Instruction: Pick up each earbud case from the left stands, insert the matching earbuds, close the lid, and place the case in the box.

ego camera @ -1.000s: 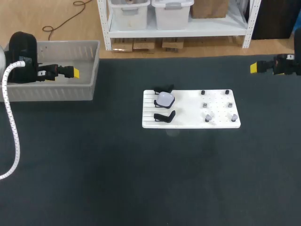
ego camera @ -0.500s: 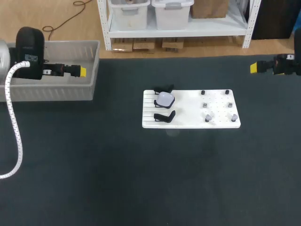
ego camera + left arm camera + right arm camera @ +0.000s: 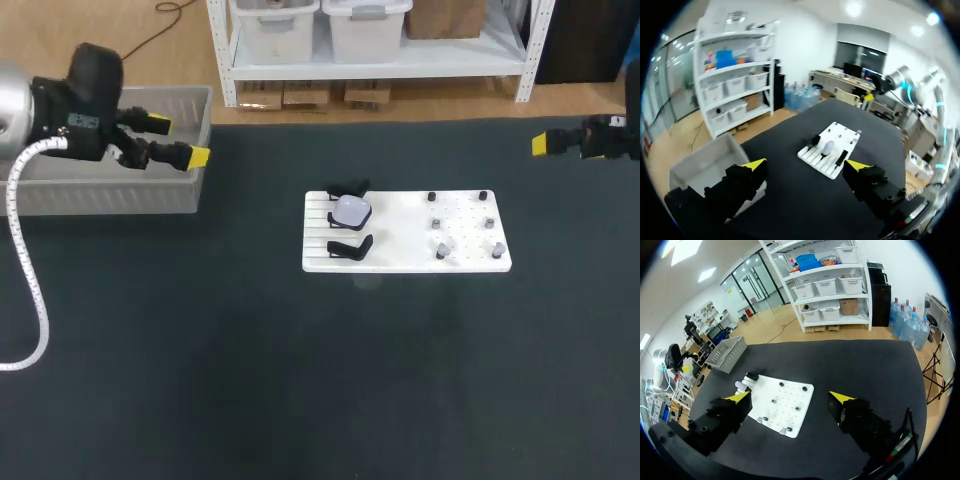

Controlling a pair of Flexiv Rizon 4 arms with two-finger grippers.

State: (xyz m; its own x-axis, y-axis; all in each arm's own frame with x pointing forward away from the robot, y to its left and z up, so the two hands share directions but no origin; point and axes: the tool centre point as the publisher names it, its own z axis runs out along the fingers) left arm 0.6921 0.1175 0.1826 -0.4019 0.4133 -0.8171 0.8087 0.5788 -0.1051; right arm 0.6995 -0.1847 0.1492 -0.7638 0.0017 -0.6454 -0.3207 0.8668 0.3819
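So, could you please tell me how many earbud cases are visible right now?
1. The earbud case sits on the stands at the left end of the white board. My left arm hides part of the gray box, so another may lie unseen there.

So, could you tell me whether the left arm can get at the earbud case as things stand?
Probably yes: the left tool is open by the grey box, and only bare table lies between it and the earbud case.
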